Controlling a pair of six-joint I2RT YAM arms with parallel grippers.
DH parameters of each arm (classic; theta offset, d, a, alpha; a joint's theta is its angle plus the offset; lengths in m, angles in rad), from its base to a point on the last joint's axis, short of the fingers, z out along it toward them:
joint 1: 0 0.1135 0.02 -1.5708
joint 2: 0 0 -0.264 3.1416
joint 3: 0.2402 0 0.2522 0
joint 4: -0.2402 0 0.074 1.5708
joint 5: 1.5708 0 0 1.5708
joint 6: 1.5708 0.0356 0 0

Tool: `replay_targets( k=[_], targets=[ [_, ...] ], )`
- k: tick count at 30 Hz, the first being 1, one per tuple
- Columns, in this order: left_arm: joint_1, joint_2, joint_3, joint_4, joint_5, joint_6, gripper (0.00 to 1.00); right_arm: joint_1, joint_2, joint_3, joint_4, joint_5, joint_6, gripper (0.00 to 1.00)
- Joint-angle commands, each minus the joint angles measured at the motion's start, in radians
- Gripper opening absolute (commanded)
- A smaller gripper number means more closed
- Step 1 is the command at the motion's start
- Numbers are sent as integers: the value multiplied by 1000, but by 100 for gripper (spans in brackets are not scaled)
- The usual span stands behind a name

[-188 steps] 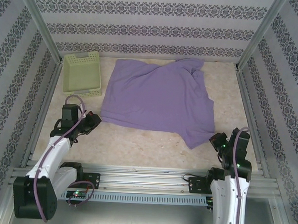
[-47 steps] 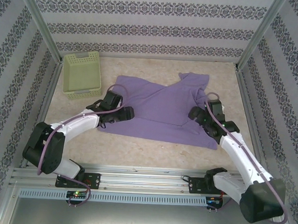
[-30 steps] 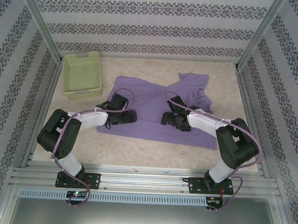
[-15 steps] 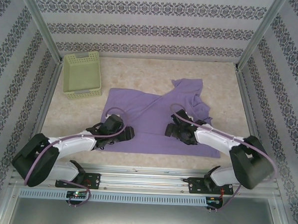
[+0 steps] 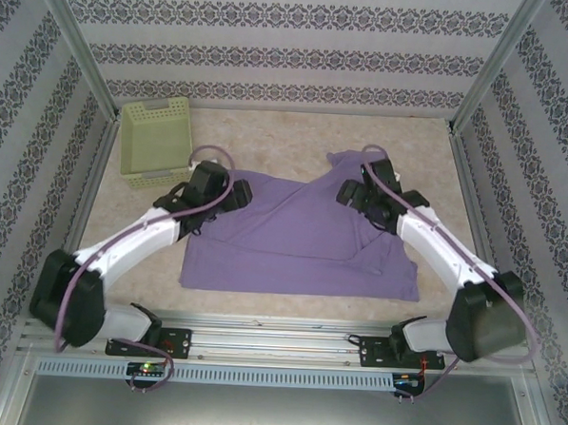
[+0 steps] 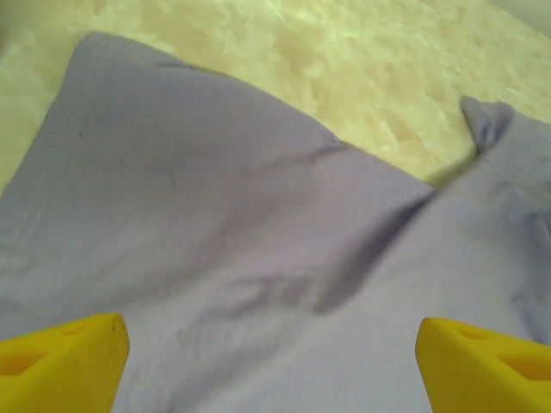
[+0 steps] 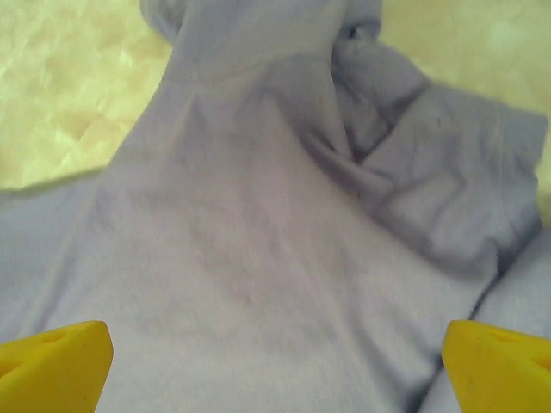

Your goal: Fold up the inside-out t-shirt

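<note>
The inside-out t-shirt [image 5: 297, 242] lies spread on the table, lavender, its near hem straight and close to the front edge. A bunched sleeve [image 5: 348, 168] sticks out at the far right. My left gripper [image 5: 230, 196] hovers open over the shirt's far left corner. Its yellow fingertips [image 6: 60, 361] stand wide apart with smooth fabric [image 6: 258, 258] below them. Over the far right part, beside the bunched sleeve, my right gripper [image 5: 354, 195] is open too. Creased cloth [image 7: 362, 163] lies ahead of its fingertips [image 7: 495, 366]. Neither gripper holds anything.
A pale green basket [image 5: 156, 141] stands at the far left, just beyond the left arm. Bare beige table [image 5: 269, 136] lies behind the shirt and on its right. Patterned walls and metal posts close in three sides.
Both grippers have moved from the shirt's middle back to its far part. The shirt now lies nearer the front edge and flatter than earlier.
</note>
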Motion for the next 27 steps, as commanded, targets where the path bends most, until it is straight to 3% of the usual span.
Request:
replay_targets(
  k=[1, 11, 23, 27],
  targets=[
    [51, 174, 86, 27, 74, 54, 86, -50, 125, 98, -5, -82, -49, 98],
    [143, 491, 264, 103, 134, 72, 85, -127, 410, 247, 33, -165, -17, 98],
    [200, 478, 90, 153, 163, 9, 85, -272, 505, 152, 151, -257, 123, 98],
    [195, 440, 30, 175, 187, -1, 85, -302, 505, 132, 141, -221, 139, 98]
  ],
)
